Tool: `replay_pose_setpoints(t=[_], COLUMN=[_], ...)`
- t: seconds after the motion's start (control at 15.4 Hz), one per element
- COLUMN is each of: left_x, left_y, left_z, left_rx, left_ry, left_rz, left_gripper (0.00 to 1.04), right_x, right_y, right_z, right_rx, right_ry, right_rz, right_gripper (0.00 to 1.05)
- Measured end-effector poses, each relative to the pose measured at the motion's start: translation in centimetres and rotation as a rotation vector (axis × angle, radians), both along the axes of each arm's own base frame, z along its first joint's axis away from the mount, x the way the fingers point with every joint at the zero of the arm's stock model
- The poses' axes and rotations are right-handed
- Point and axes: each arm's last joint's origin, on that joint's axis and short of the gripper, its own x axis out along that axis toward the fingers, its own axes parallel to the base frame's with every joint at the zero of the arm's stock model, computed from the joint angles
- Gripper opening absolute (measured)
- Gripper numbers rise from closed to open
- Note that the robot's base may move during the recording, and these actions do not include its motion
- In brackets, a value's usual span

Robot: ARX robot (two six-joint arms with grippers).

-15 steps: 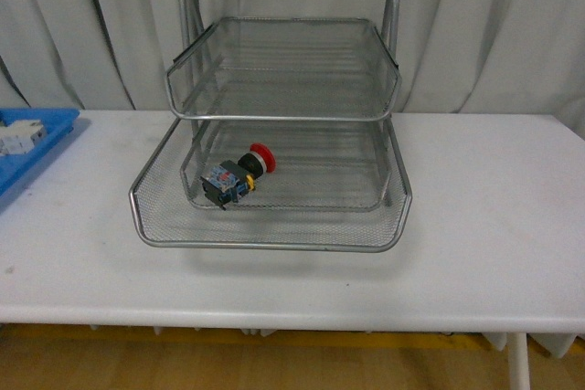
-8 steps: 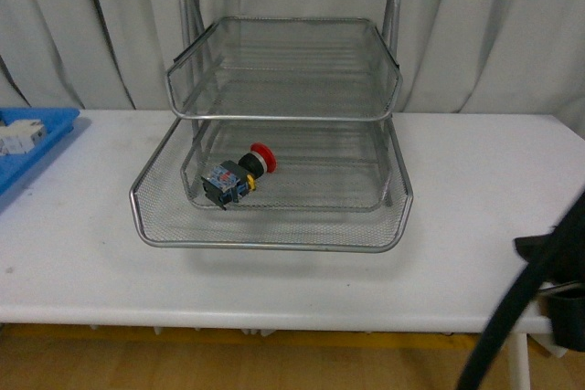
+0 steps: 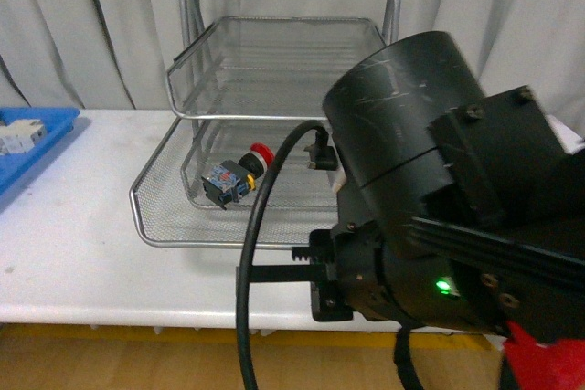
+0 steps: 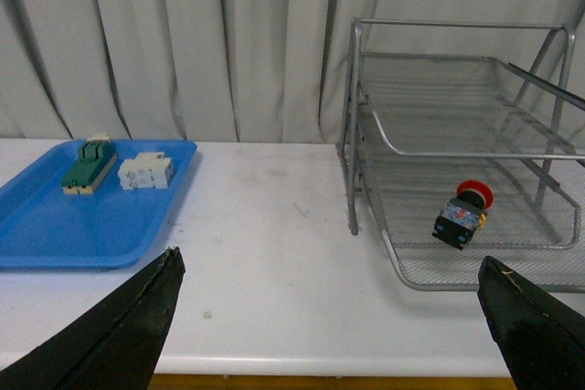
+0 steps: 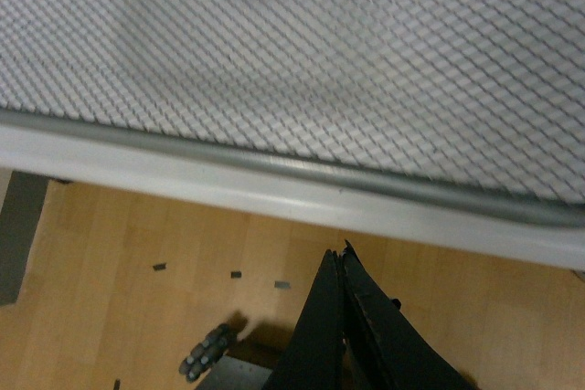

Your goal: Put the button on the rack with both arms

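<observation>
1. Right claw (image 5: 340, 258): fingers pressed together, empty, at the rack (image 3: 274, 235) front rim.
2. Left claw (image 4: 329, 317): spread wide, empty.
3. Button (image 4: 462, 214) lies in the middle tier, at 1 o'clock from the left claw, well apart.

Button lies forward of upper tier (image 3: 274, 70); front access open.

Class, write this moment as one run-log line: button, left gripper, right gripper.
button: lying in rack, middle tier | left gripper: open, empty, away from rack | right gripper: shut, empty, beside rack's front rim
</observation>
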Motion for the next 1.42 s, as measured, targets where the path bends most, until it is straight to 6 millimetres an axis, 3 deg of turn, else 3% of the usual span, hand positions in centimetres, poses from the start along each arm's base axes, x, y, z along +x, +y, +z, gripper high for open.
replay_pose_setpoints(t=[0.45,0.65,0.84,0.97,1.1,1.23,1.29,1.36,1.42], left_x=[0.0,0.0,0.0,0.0,0.0,0.0,0.0,0.0,0.0], left_y=[0.0,0.0,0.0,0.0,0.0,0.0,0.0,0.0,0.0], left_z=[0.0,0.0,0.0,0.0,0.0,0.0,0.0,0.0,0.0], left_rx=[0.000,0.000,0.000,0.000,0.000,0.000,0.000,0.000,0.000], left_ry=[0.000,0.000,0.000,0.000,0.000,0.000,0.000,0.000,0.000], left_rz=[0.000,0.000,0.000,0.000,0.000,0.000,0.000,0.000,0.001], left_gripper=[0.98,0.98,0.98,0.98,0.98,0.98,0.98,0.98,0.98], right_x=[4.8,7.0,10.9,11.7,10.6,7.8,6.0,2.4,0.9], right_y=[2.8,3.4,3.6,3.2,2.2,-0.1,-1.8,-6.1,-7.8], right_z=[-0.9,-0.2,-0.1,-0.3,0.0,2.5,4.2,6.7,6.9], right_rx=[-0.071,-0.085,-0.113,-0.118,-0.081,-0.010,0.043,0.118,0.106], right_ry=[-0.169,-0.228,-0.298,-0.302,-0.316,-0.376,-0.426,-0.532,-0.695], right_rz=[-0.035,-0.032,-0.043,-0.043,-0.026,-0.032,-0.049,-0.131,-0.237], right_gripper=[0.02,0.02,0.02,0.02,0.02,0.02,0.02,0.02,0.01])
